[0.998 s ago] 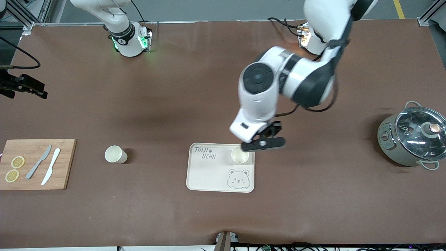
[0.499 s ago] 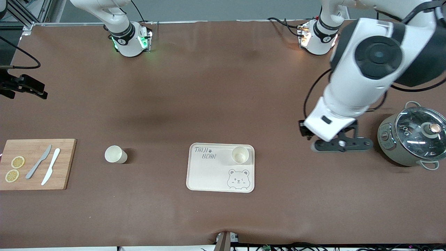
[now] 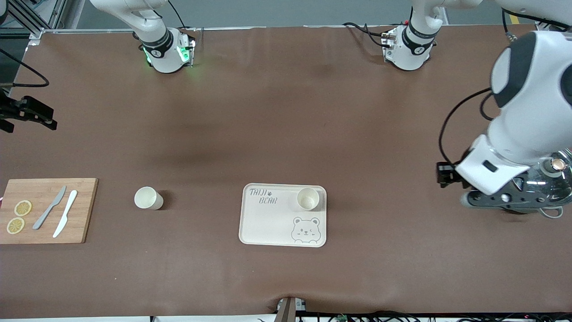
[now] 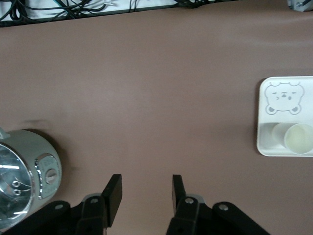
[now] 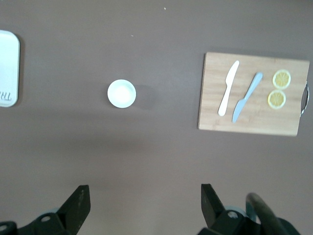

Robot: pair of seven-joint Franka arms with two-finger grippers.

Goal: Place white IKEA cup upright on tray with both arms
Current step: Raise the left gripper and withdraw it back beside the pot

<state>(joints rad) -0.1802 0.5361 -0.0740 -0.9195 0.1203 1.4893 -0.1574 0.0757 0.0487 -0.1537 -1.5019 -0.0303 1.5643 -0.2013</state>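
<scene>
A white cup (image 3: 308, 199) stands upright on the cream "TAIJI BEAR" tray (image 3: 268, 223), in the corner toward the left arm's end; it also shows in the left wrist view (image 4: 297, 138) on the tray (image 4: 264, 142). A second white cup (image 3: 148, 198) stands upright on the table between the tray and the cutting board, and shows in the right wrist view (image 5: 121, 93). My left gripper (image 3: 507, 200) (image 4: 145, 183) is open and empty, over the table beside the pot. My right gripper (image 3: 27, 114) (image 5: 145, 196) is open wide and empty, high over the right arm's end.
A wooden cutting board (image 3: 85, 210) (image 5: 288, 117) holds two knives and two lemon slices at the right arm's end. A grey pot with a glass lid (image 3: 554, 176) (image 4: 24, 176) stands at the left arm's end, partly covered by the left hand. The tray's edge shows in the right wrist view (image 5: 7, 68).
The left arm has swung from the cup on the tray toward the left arm's end, to the pot. The cup stays upright on the tray. The right gripper shifted slightly.
</scene>
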